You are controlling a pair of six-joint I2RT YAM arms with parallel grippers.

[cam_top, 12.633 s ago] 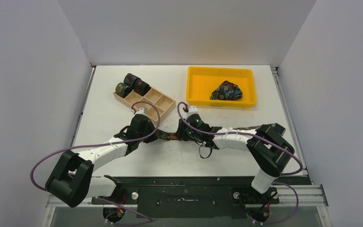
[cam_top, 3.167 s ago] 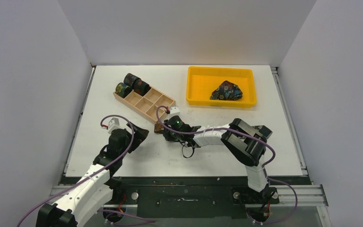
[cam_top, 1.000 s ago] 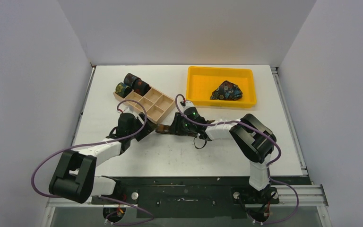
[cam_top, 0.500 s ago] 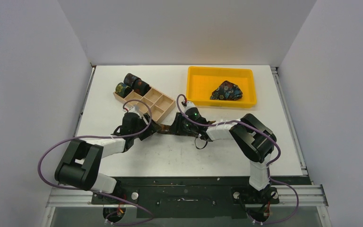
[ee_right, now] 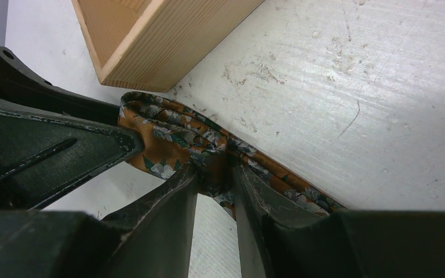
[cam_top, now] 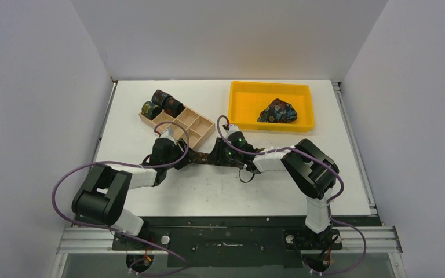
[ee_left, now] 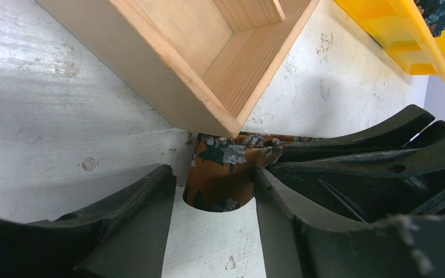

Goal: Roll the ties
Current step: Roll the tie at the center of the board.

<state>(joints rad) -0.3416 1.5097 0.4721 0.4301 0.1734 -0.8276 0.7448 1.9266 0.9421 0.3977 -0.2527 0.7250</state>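
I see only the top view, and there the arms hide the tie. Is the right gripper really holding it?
Observer: Yes. In the right wrist view the right gripper is pinched on the tie, with fabric bunched between its fingers.
Operator: And the left gripper?
Observer: The left gripper is open around the tie's end; one finger stands clear of it.
Operator: Is the box near?
Observer: The corner of the wooden box is right beside that end. I cannot tell whether they touch.

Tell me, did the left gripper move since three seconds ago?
Yes. The left gripper slid right in the top view, closer to the near corner of the wooden box and the tie.
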